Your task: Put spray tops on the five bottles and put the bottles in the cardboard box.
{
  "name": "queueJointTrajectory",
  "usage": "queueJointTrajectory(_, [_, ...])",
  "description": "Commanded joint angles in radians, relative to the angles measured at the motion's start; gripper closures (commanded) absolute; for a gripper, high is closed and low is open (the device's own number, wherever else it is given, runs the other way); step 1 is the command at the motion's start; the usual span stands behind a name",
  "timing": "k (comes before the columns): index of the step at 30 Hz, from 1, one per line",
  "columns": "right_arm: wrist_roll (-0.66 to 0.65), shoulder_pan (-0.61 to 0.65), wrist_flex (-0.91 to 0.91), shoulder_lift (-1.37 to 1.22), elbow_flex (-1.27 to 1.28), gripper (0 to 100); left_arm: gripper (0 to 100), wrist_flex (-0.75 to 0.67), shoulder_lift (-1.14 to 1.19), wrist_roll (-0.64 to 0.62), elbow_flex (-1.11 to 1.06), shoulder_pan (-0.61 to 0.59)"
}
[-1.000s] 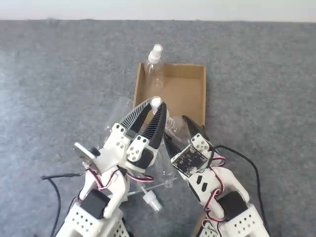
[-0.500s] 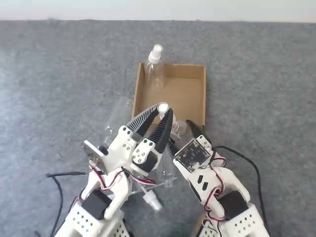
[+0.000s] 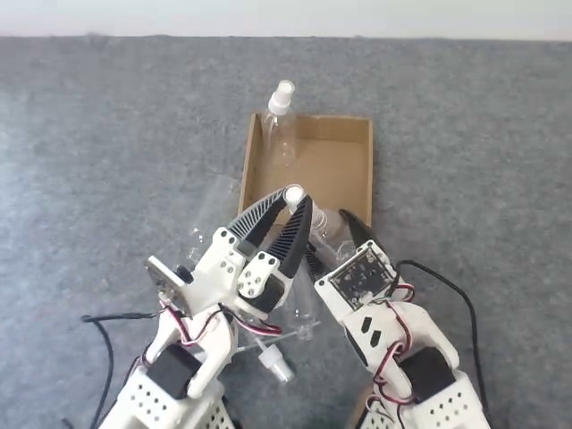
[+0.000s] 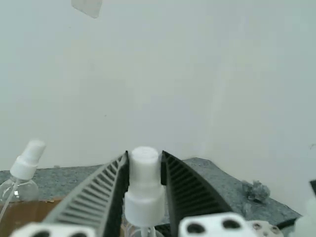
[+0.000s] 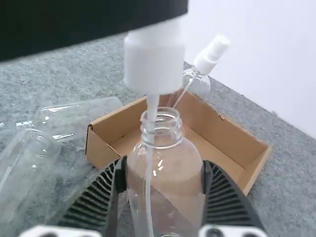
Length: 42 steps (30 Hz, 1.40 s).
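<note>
My left gripper (image 3: 293, 197) is shut on a white spray top (image 3: 292, 191), held just in front of the cardboard box (image 3: 338, 166). In the left wrist view the spray top (image 4: 144, 183) stands upright between the black fingers (image 4: 101, 190). My right gripper (image 5: 163, 170) is shut on a clear open bottle (image 5: 165, 160), upright right below it. The top's (image 5: 155, 54) thin tube runs down into the bottle's neck; its collar hangs above the rim. In the high view that bottle (image 3: 327, 229) is half hidden by both grippers.
A capped bottle (image 3: 280, 125) stands in the box's far left corner. Empty bottles (image 5: 74, 116) lie on the grey carpet left of the box. Another bottle (image 3: 304, 315) and a loose spray top (image 3: 275, 365) lie between the arms' bases.
My left gripper carried the spray top right and nearer, over the bottle in my right gripper. The right gripper shifted slightly right with its bottle.
</note>
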<state>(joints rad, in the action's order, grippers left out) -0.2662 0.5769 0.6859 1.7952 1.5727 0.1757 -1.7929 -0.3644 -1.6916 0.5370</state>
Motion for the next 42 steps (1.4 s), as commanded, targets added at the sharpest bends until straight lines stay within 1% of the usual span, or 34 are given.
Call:
queueJointTrajectory(1, [0.011,0.022,0.002,0.022,-0.095,89.8,99,0.006,0.003,0.005,0.005,0.009])
queueJointTrajectory(7, [0.011,0.030,0.001,0.022,-0.104,89.8,99,0.031,0.003,0.005,0.005,0.009])
queueJointTrajectory(20, [0.011,0.045,0.002,0.022,-0.140,89.8,99,0.035,0.003,0.005,0.005,0.009])
queueJointTrajectory(22, [0.011,0.065,0.022,0.022,-0.146,89.8,99,0.035,0.003,0.005,0.005,0.009])
queueJointTrajectory(26, [0.011,0.062,0.042,0.022,-0.175,89.8,99,0.035,0.003,0.005,0.005,0.009])
queueJointTrajectory(42, [0.021,0.061,0.002,0.022,-0.176,89.8,99,0.034,-0.005,0.005,0.005,0.009])
